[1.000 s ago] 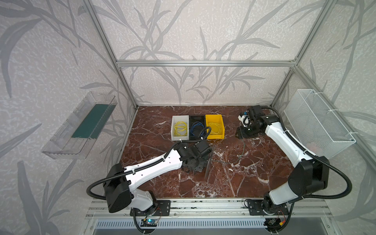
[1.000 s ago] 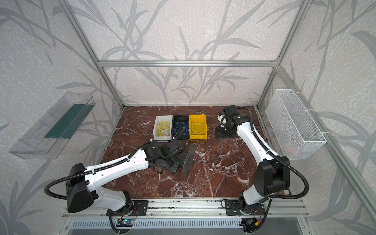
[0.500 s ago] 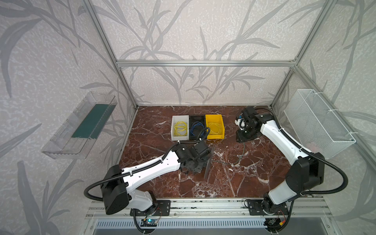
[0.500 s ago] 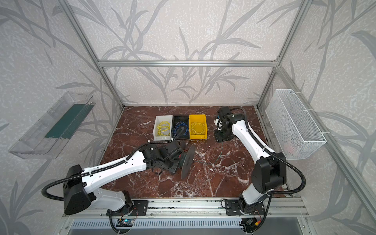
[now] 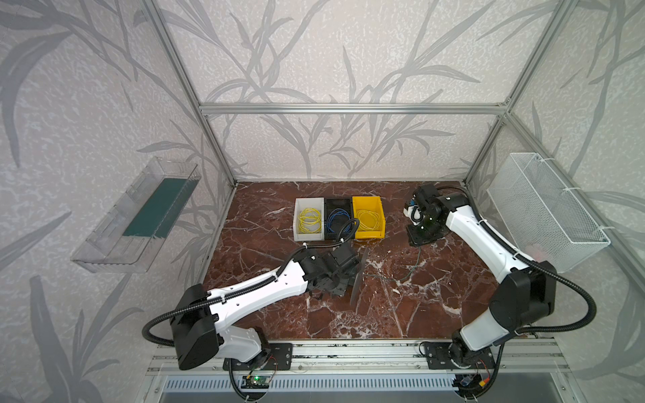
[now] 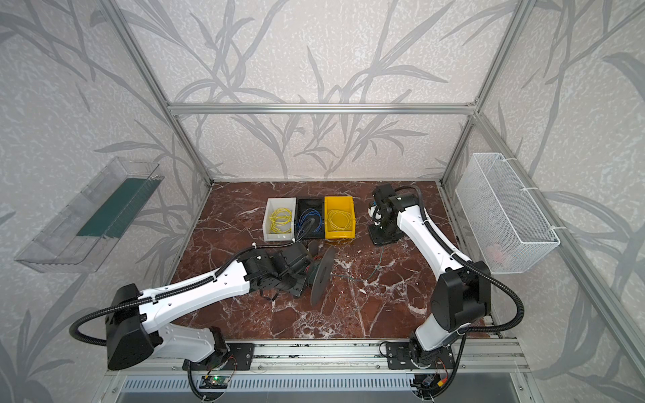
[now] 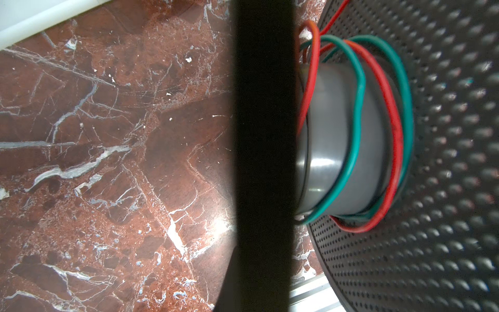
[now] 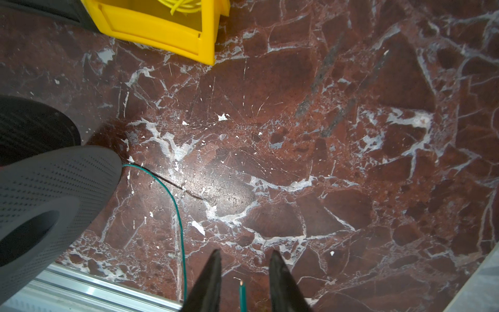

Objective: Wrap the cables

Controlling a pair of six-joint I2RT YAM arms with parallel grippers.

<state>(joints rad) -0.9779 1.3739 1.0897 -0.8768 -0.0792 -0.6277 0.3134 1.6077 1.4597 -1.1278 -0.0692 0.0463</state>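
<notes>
The cables are one teal wire (image 8: pixel 178 216) lying slack on the marble (image 5: pixel 417 265) (image 6: pixel 378 265). A few loose turns of it sit on the grey hub (image 7: pixel 326 140) of a perforated spool (image 5: pixel 359 275) (image 6: pixel 321 275), next to a red wire (image 7: pixel 393 121). My left gripper (image 5: pixel 340 279) (image 6: pixel 303 275) is shut on the spool, which stands on edge; its fingers are hidden in the wrist view. My right gripper (image 8: pixel 244 252) points down at the table (image 5: pixel 420 240) (image 6: pixel 384 237). It is open, with the wire's free end (image 8: pixel 242 294) between the fingers and no contact visible.
White bin (image 5: pixel 297 223) and yellow bin (image 5: pixel 380 216) hold yellow coils, and the black bin (image 5: pixel 336 202) between them holds a blue coil; all stand behind the spool. A mesh basket (image 5: pixel 544 209) hangs on the right wall, a clear tray (image 5: pixel 139 216) on the left.
The right wrist has shifted a little left and come down over the wire's free end. The left arm and spool have barely moved.
</notes>
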